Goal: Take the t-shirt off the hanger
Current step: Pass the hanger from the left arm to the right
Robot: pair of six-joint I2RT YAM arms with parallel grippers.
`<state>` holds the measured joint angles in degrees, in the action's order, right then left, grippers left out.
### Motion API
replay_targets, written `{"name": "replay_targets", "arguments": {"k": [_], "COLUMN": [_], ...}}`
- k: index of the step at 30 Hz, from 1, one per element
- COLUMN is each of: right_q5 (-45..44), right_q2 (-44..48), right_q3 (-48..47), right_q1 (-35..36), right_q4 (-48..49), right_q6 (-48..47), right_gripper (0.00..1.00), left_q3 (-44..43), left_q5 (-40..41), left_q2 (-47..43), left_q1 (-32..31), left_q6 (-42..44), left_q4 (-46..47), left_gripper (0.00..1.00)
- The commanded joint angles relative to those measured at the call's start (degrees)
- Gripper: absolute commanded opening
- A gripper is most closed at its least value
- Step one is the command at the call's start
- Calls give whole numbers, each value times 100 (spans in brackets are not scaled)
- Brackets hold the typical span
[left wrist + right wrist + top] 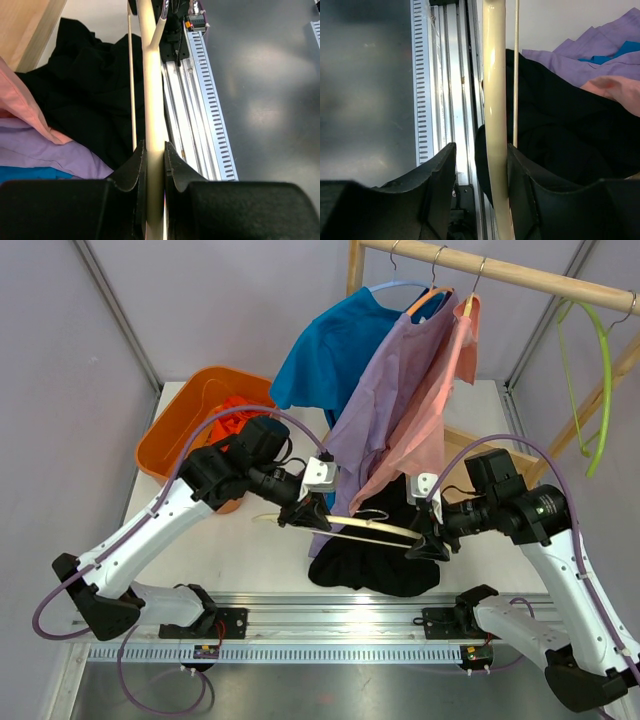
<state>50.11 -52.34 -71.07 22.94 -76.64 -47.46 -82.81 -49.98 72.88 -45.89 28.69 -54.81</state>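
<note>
A cream hanger (340,524) is held level well above the table between both arms. My left gripper (290,520) is shut on its left arm, and in the left wrist view both fingers of the gripper (154,150) press the hanger bar (152,100). My right gripper (425,548) stands open around the right arm. In the right wrist view the bar (494,100) touches the right finger, with a gap to the left one (481,150). The black t-shirt (375,565) lies heaped on the table under the hanger (90,90) (555,130).
A wooden rail (500,270) at the back carries blue (330,350), purple (385,400) and pink (440,390) shirts that hang down to the hanger. An empty green hanger (598,390) hangs at the right. An orange bin (180,425) with clothes stands at the back left.
</note>
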Motion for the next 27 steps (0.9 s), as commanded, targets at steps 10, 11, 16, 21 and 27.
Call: {"name": "replay_targets", "arguments": {"k": [10,11,16,21,27], "right_q5": [228,219,307,-18,-571], "right_q2": [21,57,171,154,-31], "right_q3": [-416,-512,-1127,-2015,-3201], "right_q1": [53,53,-113,-395,-422], "right_q4": [26,53,175,729,922], "right_q6": [236,298,1000,1687,2056], "right_gripper": [0,0,0,0,0], "left_q3": [-640,-649,-693,-816,-432], "left_q5": [-566,-522,441,1936,3677], "left_q2": [182,191,-159,-1257,-2567], "left_q1": [19,19,80,133,142], "left_q6": [-91,-135,-1308,-2217,-2552], "left_q4": [462,471,1313,2445,2607], "left_gripper": [0,0,42,99,99]}}
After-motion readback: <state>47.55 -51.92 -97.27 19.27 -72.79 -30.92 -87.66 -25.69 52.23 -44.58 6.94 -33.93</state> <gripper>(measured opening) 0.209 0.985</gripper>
